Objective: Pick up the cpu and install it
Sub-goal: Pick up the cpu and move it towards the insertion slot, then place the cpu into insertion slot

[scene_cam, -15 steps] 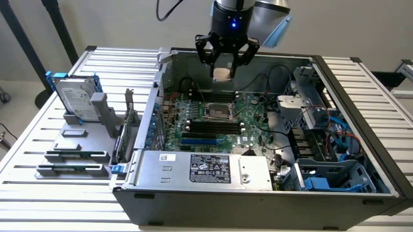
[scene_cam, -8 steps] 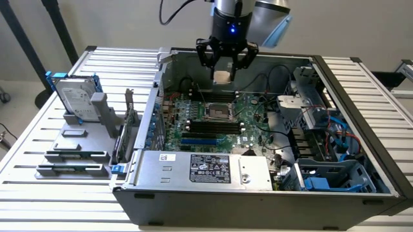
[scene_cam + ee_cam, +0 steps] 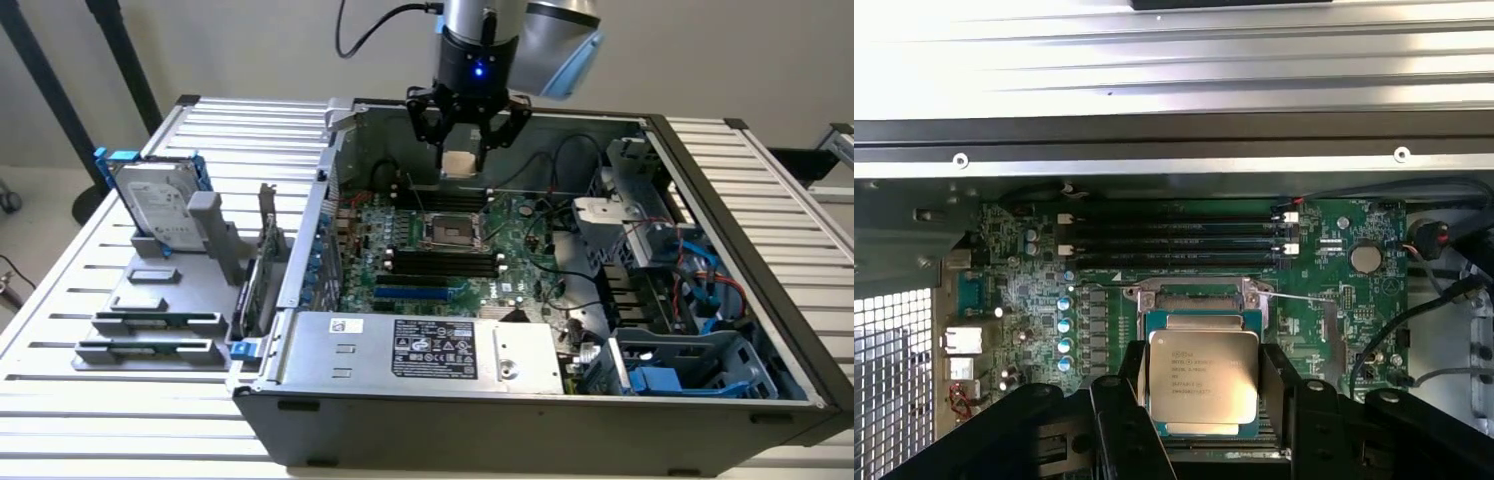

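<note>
**Cpu held over its socket inside the open case**

The fingers [image 3: 1120,425] clamp the cpu [image 3: 1203,375] by two opposite edges. This leaves its silvery top facing the wrist camera and keeps the underside untouched. The cpu sits flat and level, probably so that it can meet the socket [image 3: 1199,300] squarely. In the exterior view the cpu [image 3: 459,164] hangs in the air at the far side of the case [image 3: 534,420], above the board [image 3: 441,250] and apart from it. The socket [image 3: 451,232] lies lower and a little nearer. In the wrist view the cpu overlaps the socket's open frame.

The case lies on its side on the slatted worktop [image 3: 120,440] with its cover off, so the arm can come in from above. Inside are the green board, dark memory slots [image 3: 441,262], a grey power supply [image 3: 427,350] along the near wall, and a drive cage with blue parts [image 3: 667,375] at the exterior view's right. At the exterior view's left, a grey holder [image 3: 160,300] on the worktop props a hard drive [image 3: 158,205] upright in its blue bracket.
</note>
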Available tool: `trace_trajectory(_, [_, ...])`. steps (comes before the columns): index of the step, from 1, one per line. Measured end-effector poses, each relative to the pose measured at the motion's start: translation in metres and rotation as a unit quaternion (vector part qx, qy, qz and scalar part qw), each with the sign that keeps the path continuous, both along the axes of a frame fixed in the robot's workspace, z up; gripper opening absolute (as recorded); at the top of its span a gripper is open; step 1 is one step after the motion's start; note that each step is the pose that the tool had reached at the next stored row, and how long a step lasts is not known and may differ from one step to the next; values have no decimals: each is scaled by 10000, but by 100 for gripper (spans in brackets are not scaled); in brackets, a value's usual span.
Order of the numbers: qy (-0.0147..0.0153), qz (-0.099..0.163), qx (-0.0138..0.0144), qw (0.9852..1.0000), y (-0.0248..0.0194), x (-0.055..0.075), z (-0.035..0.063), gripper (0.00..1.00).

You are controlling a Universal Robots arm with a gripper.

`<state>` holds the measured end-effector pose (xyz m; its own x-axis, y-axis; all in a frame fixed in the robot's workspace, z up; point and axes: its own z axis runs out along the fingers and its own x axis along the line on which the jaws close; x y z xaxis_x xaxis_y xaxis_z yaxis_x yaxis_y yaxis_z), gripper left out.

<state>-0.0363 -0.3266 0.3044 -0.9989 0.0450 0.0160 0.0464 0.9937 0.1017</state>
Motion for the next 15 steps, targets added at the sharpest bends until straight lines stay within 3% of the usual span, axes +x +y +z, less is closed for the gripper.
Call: trace_trajectory(15, [0, 0, -1, 10000, 0, 0, 0, 55])
